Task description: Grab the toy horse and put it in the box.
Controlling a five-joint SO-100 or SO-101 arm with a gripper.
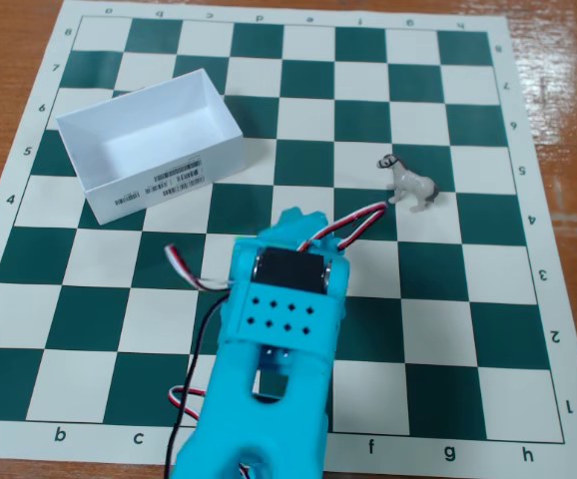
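Note:
The toy horse is a tiny whitish-grey figurine with a dark mane. It stands upright on the chessboard right of centre, on the line between a white and a green square. The white box sits on the board's upper left, its barcode labels facing the camera, and it looks empty. My cyan arm comes in from the bottom edge. Its gripper points almost straight down at the board, between box and horse and apart from both. The arm's body hides the fingers, so I cannot see if they are open or shut.
The green-and-white chessboard mat lies on a wooden table. Red, white and black cables loop out on both sides of the arm.

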